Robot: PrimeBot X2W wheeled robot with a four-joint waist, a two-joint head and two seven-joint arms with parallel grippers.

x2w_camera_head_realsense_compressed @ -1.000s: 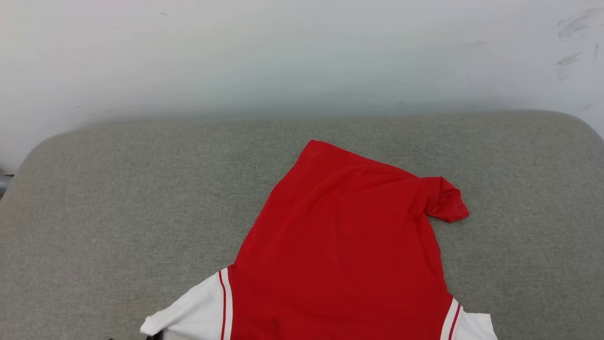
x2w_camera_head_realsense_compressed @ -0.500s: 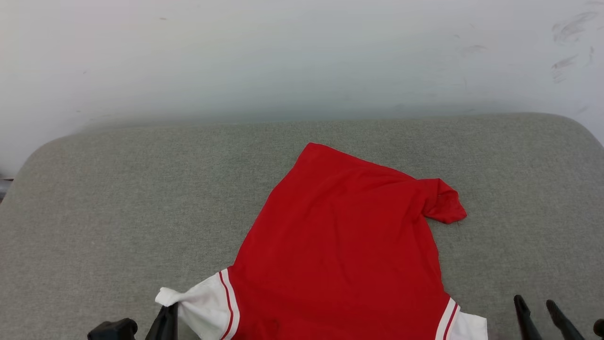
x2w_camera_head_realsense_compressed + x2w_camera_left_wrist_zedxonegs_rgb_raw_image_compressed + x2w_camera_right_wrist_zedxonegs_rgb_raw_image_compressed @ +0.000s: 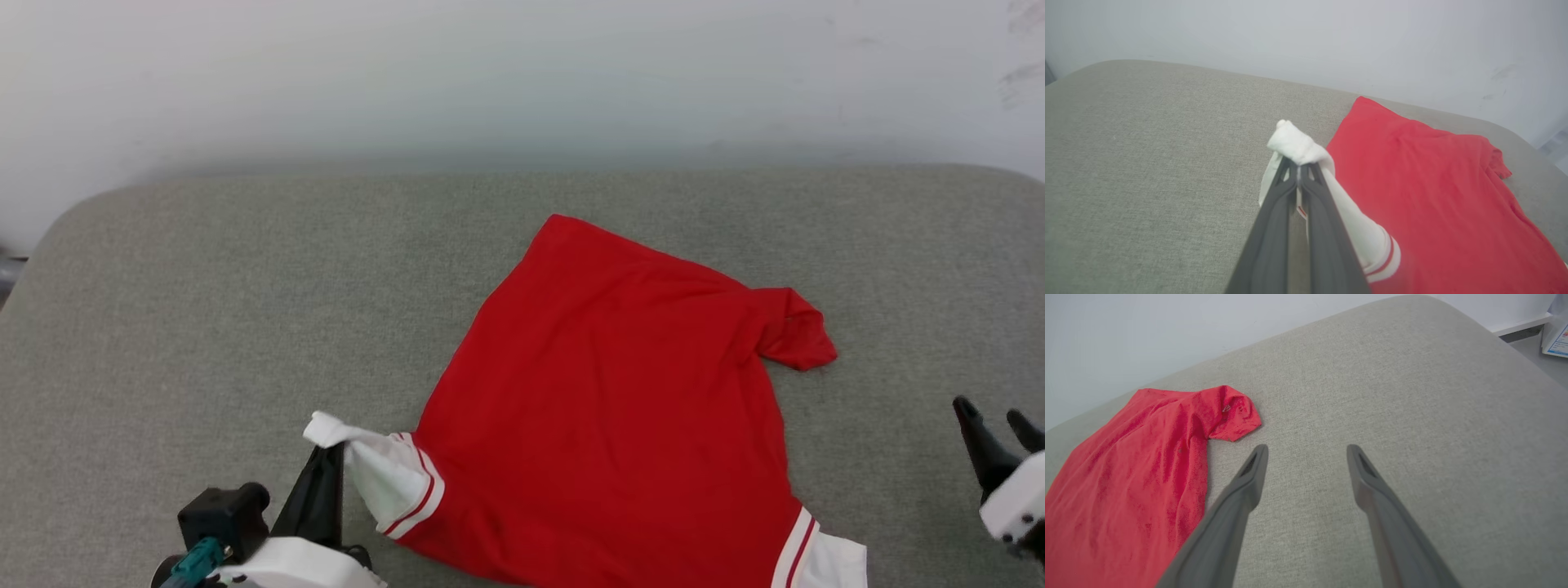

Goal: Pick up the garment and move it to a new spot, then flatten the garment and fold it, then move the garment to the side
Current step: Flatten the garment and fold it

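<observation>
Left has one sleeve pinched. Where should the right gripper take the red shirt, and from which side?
Take the red end sticking out at the shirt's far right corner. It lies bunched on the grey cushion, its edge facing the right gripper, so come in low from the robot's right, probably sliding one jaw under.

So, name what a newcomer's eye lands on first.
First comes the bright red fabric shirt with white sleeve ends, spread mid-way across the grey upholstered surface. At lower left, the left gripper has its fingers shut on one white sleeve; at right, the right gripper hangs open over bare surface.
</observation>
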